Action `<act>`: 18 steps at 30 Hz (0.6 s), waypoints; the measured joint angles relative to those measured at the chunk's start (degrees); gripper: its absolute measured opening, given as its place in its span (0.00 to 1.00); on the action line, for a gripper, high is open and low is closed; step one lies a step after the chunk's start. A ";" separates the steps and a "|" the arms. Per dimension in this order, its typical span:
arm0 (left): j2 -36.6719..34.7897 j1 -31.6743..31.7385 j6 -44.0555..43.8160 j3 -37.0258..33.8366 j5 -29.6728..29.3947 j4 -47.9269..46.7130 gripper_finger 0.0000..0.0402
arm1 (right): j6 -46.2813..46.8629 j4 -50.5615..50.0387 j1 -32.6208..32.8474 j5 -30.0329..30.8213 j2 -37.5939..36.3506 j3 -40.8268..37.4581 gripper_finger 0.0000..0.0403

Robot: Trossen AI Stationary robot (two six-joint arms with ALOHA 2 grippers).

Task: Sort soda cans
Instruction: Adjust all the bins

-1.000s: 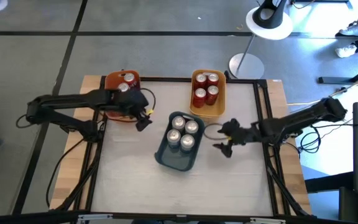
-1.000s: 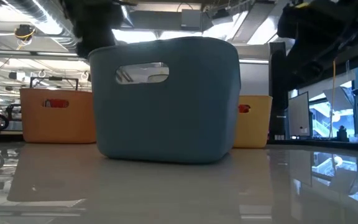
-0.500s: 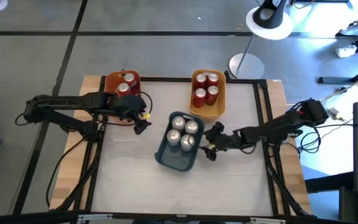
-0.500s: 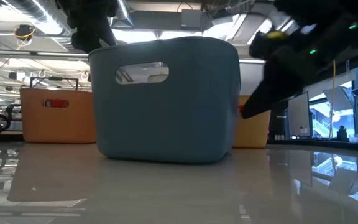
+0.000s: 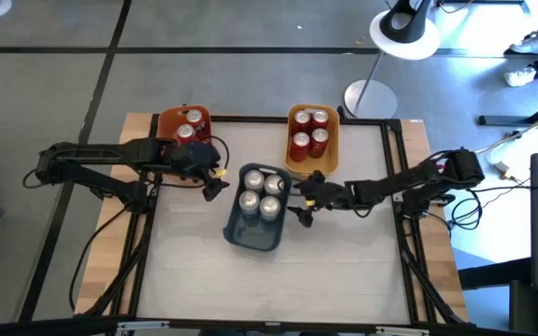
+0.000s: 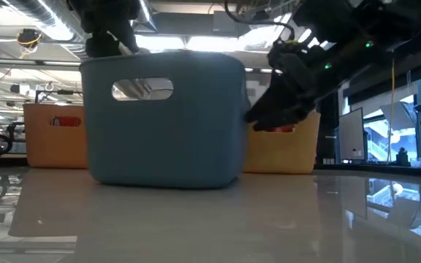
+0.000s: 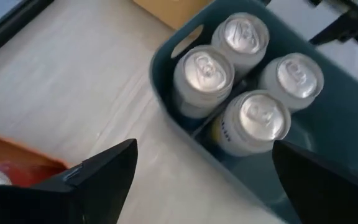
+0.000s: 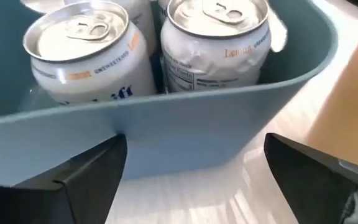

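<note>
Several silver cans (image 5: pixel 260 192) (image 7: pixel 247 118) (image 8: pixel 216 43) stand upright in the blue-grey bin (image 5: pixel 241 235) (image 6: pixel 159 131) near the table's middle. Red cans (image 5: pixel 309 131) stand in the yellow bin (image 5: pixel 335 154). Two more cans (image 5: pixel 190 126) stand in the orange bin (image 5: pixel 167 121). My right gripper (image 5: pixel 299 203) (image 8: pixel 191 146) is open, above the table against the blue-grey bin's right side. My left gripper (image 5: pixel 215 182) (image 7: pixel 205 146) is open and hangs above the table between the orange bin and the blue-grey bin. My right gripper meets the blue-grey bin's outer right wall (image 8: pixel 185 130) with its open fingers (image 8: pixel 73 180) spread wide across that wall. It comes slanting down from the table's right. The bin stands flat on the table with its cans upright.
The yellow bin sits at the far edge, just beyond my right gripper. The orange bin sits at the far left corner under my left arm. A black frame (image 5: pixel 395 187) runs around the tabletop. Bare table lies on the near side of the blue-grey bin.
My right gripper has moved toward the table's left, reached the blue-grey bin and shoved it. The bin, cans still upright inside, has slid along the table to the left and slightly toward the far edge.
</note>
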 joint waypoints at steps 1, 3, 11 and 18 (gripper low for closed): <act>0.07 -0.02 0.00 0.00 0.02 0.46 0.90 | -0.06 1.17 -0.45 -0.66 0.55 -0.02 0.95; 0.28 -0.02 -0.01 -0.14 0.02 1.09 0.90 | -0.31 4.50 -1.19 -1.53 1.92 -0.04 0.95; 0.94 0.00 -0.25 -3.18 0.02 4.57 0.90 | -1.47 14.27 -1.97 -0.50 7.31 0.45 0.95; 0.96 -0.89 0.32 -3.56 0.04 6.86 0.90 | -5.15 14.23 -2.04 2.53 9.96 4.99 0.95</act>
